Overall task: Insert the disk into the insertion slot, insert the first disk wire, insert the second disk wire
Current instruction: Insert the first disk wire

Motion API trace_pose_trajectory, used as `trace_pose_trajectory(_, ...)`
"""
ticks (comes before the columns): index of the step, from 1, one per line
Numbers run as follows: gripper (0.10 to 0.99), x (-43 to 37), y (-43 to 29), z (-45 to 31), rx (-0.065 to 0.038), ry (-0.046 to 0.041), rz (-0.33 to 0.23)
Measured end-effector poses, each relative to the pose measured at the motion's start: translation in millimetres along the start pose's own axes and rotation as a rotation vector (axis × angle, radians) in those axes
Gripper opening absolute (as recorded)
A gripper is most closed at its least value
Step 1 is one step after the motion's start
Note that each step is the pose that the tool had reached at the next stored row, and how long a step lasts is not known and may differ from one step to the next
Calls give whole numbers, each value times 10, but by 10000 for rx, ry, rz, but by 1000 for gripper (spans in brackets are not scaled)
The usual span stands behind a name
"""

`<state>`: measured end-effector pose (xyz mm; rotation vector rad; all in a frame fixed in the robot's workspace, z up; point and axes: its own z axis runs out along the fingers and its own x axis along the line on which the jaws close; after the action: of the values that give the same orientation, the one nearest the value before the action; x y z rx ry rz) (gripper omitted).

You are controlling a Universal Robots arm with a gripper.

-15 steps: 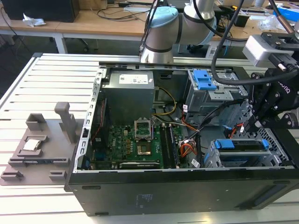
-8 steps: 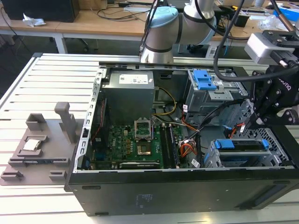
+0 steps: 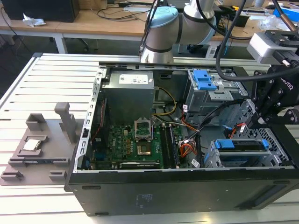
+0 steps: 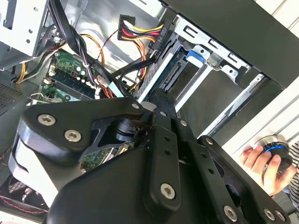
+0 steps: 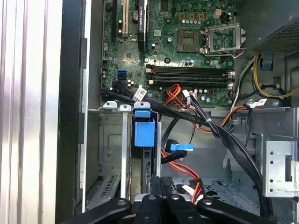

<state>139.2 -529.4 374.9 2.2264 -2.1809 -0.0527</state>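
The disk point(image 3: 243, 151) stands on edge in the insertion slot point(image 3: 280, 157), the silver cage at the case's front corner on the exterior view's right, with its blue carrier point(image 3: 225, 144) showing at the end. My gripper point(image 3: 255, 122) hangs just above that cage, its fingers point(image 5: 150, 201) pressed together; I see nothing between them. In the first wrist view the carrier's blue end point(image 5: 144, 133) sits ahead of the gripper point(image 5: 161, 183) inside the cage point(image 5: 112, 140). Loose wires lie beside it: a blue-tipped cable point(image 5: 181, 147) and a red, yellow and black connector point(image 4: 140, 30).
The open case holds a motherboard point(image 3: 138, 142), a power supply point(image 3: 128, 88) and a taller grey cage with a blue tab point(image 3: 204, 79). A grey fixture point(image 3: 39, 149) stands on the slatted table at the exterior view's left. A hand point(image 4: 257, 161) holds a round knob.
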Motion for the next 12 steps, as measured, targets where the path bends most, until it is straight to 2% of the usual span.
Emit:
trace_pose_trajectory(5,114,0,0,0,0,0,0)
trace_pose_trajectory(10,420,0,-1,0,-1,0,0)
trace_pose_trajectory(12,420,0,-1,0,0,0,1)
